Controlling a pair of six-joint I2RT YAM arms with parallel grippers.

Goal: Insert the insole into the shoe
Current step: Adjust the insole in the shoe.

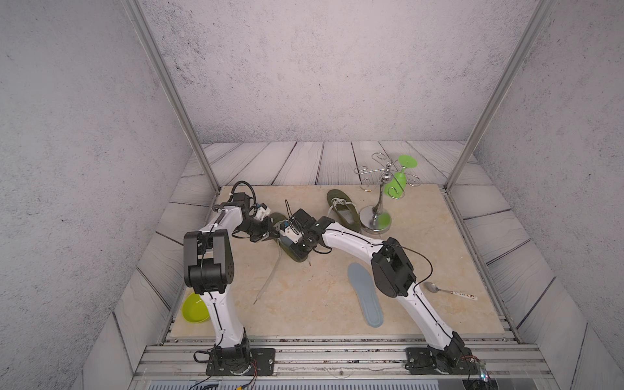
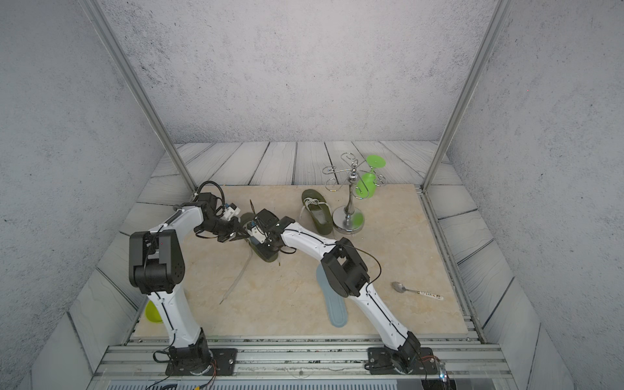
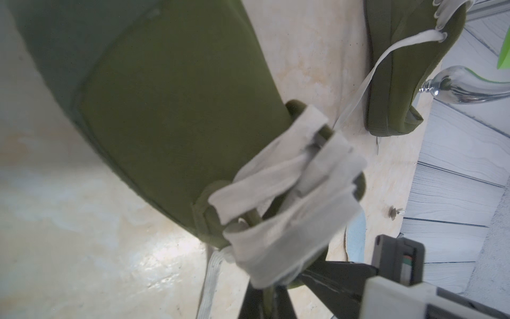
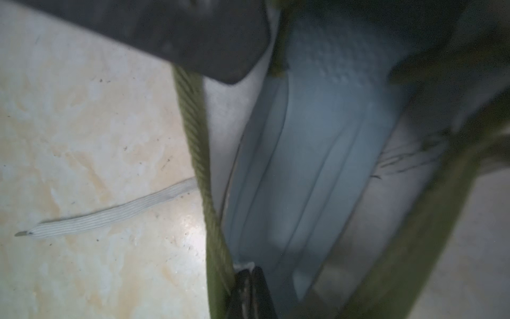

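Both top views show the shoe (image 1: 297, 258) on the bench (image 1: 304, 304); the left wrist view has the left fingers (image 3: 266, 288) shut on its rim; the right wrist view has the right fingers (image 4: 248, 287) closed, hold unclear, by the insole (image 4: 303, 165) inside it, which a push may buckle.

No text, label or number can be read anywhere in the scene. Dark marks run along the white handle of the spoon (image 1: 450, 292) at near right, too small to make out.
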